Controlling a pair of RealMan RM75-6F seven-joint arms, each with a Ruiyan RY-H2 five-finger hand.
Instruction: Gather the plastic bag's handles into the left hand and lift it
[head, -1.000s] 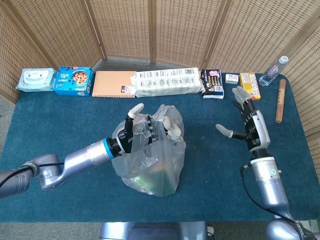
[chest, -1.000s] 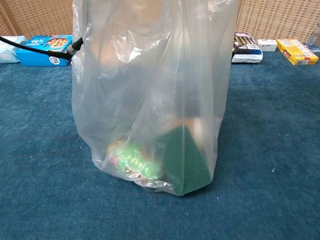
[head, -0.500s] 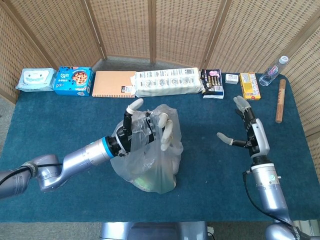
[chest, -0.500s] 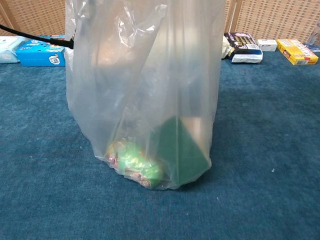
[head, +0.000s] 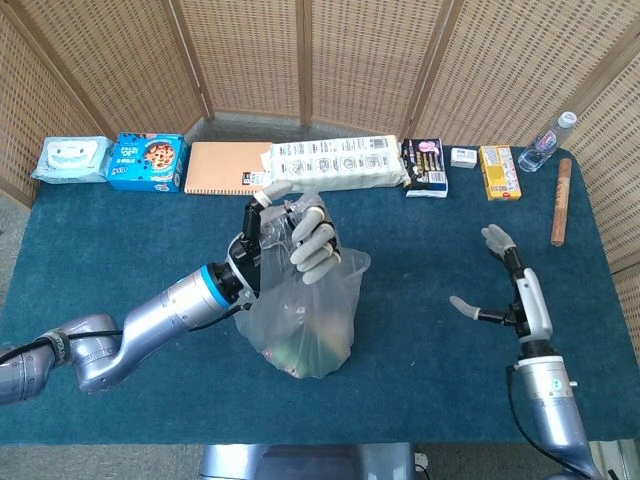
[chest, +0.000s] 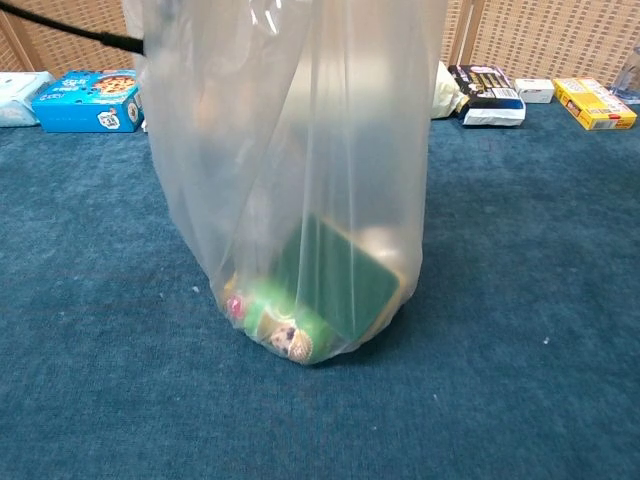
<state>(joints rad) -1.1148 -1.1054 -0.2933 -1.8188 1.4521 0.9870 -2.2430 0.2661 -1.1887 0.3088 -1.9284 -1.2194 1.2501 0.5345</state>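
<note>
The top of the plastic bag (head: 305, 315) is gripped by the left hand (head: 285, 238), whose fingers are curled around the gathered handles near the middle of the table (head: 100, 260). From the hand the bag hangs down toward 6 o'clock, its bottom close to the blue cloth; whether it is touching cannot be told. Through the clear film in the chest view, a green box (chest: 335, 280) and a small green packet (chest: 270, 318) are seen at the bottom. At 3 o'clock from the bag, well apart, the right hand (head: 510, 290) is held with fingers spread and nothing in it. Boxes and packets are lined along the 12 o'clock edge.
</note>
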